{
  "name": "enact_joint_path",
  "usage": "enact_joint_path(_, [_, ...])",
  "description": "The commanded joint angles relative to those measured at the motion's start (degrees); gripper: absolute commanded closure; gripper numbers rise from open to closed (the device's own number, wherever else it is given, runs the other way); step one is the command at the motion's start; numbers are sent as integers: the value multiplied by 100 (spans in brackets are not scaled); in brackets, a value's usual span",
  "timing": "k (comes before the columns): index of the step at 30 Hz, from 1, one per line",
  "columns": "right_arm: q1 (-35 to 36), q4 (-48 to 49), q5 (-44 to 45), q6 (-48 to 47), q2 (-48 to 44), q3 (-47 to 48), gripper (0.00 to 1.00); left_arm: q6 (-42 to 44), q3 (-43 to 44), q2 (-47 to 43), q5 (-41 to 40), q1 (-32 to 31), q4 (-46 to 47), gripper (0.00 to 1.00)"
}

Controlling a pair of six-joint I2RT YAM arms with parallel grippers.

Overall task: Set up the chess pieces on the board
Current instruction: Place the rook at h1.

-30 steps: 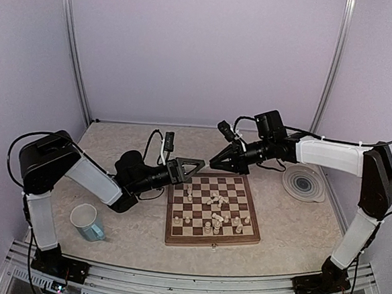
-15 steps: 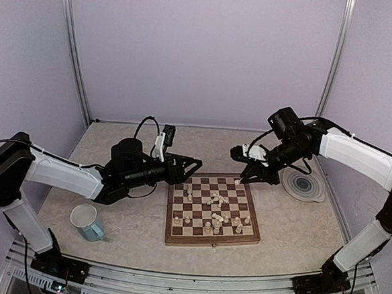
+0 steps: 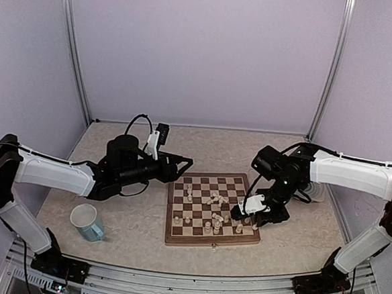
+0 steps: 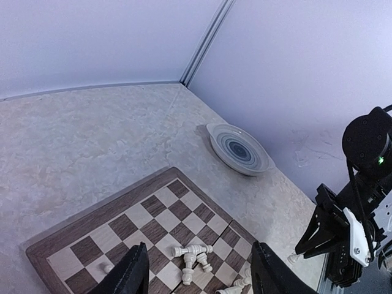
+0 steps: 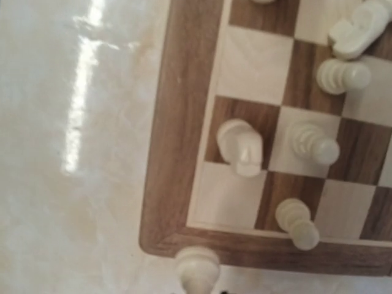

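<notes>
Pale lilac walls close in a marbled cream worktop. The board lies flat in the middle of it, closer to the near edge than the far one. The chess pieces are scattered over the board's left side, middle and near rows. Some stand upright, and a small cluster in the middle lies tipped over. A cup stands towards the near left corner. A ringed plate sits by the right edge and is partly hidden behind the right arm in the overhead view.

The left gripper hangs above the worktop just off the board's far left corner and points towards the right edge. Its fingers are partly open with nothing between them.

The right gripper is low at the board's near right corner, on the side facing the right edge. Seen from the left wrist, its fingers narrow to a tip with a single piece pinched there. The right wrist view shows that single piece at the bottom of the frame, just off the board's brown border. Its own fingers are almost out of view there. On the corner squares beside it stand a knight and three pawns.
</notes>
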Motion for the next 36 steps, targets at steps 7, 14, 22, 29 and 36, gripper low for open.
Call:
enact_joint_path(7, [264, 182, 339, 129, 485, 46, 95, 36, -178, -237, -61, 18, -134, 43])
enact_joint_path(14, [328, 351, 366, 199, 666, 86, 95, 21, -207, -214, -39, 18, -110, 43])
enact_joint_path(22, [354, 506, 417, 271, 830, 158, 94, -10, -178, -99, 47, 18, -64, 43])
enact_joint_path(29, [392, 544, 392, 286, 882, 197, 90, -43, -180, -24, 107, 18, -1, 44])
enact_joint_path(36, [426, 553, 413, 262, 858, 155, 80, -78, -167, 52, 164, 20, 31, 44])
